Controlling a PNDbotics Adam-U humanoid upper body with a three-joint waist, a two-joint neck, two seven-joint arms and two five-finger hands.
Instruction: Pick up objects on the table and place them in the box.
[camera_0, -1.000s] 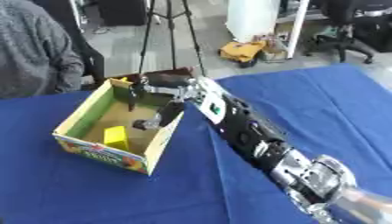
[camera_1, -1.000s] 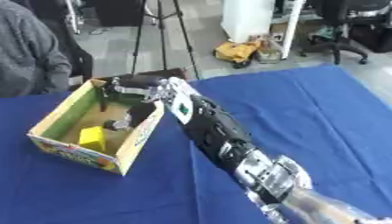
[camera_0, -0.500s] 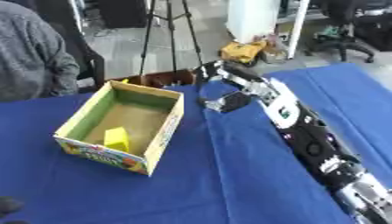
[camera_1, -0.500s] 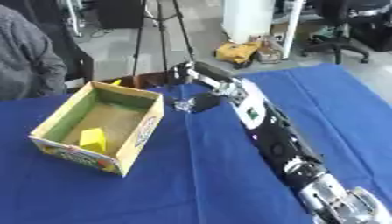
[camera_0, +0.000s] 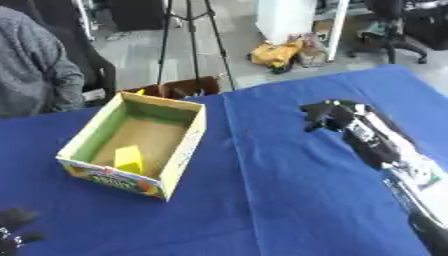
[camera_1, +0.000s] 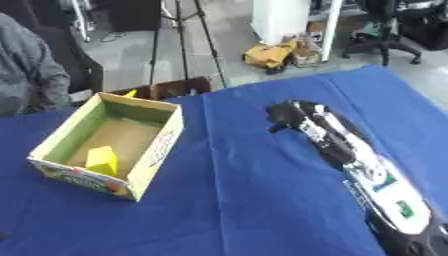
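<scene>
Box (camera_0: 185, 145) sits open-topped on desk (camera_0: 280, 200) left side, yellow block (camera_0: 129, 159) inside it; right hand (camera_0: 327, 116) over bare cloth well right of it, fingers partly open, seemingly empty; left hand (camera_0: 16, 225) idles lower-left, fingers unclear

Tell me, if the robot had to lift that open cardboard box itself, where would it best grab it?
Probably by the near right wall of the box, coming from the right, where the right hand already is. The top is open and that rim stands bare, so fingers could hook over it, thumb outside. The yellow block inside lies toward the near side, clear of that wall. The left hand rests at the lower left.
</scene>
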